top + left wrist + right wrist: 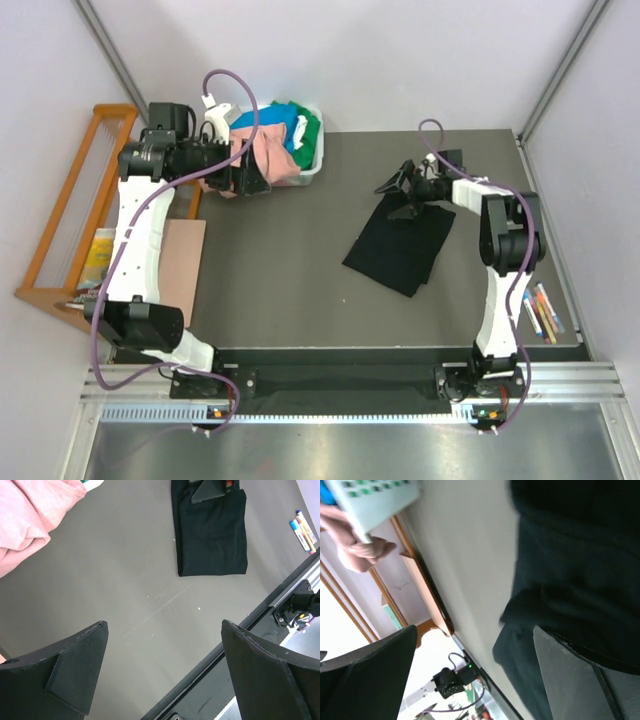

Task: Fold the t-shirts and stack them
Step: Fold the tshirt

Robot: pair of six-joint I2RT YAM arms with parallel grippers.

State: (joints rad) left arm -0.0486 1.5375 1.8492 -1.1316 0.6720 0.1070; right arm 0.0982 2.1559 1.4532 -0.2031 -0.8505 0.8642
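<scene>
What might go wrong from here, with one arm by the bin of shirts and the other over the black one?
The pink shirt droops over the rim of the white bin, beside the open left gripper. Pulling it may drag the blue shirt and green shirt along, or tip the bin. The open right gripper sits low at the far end of the folded black shirt. A sideways move there might rumple the fold.
</scene>
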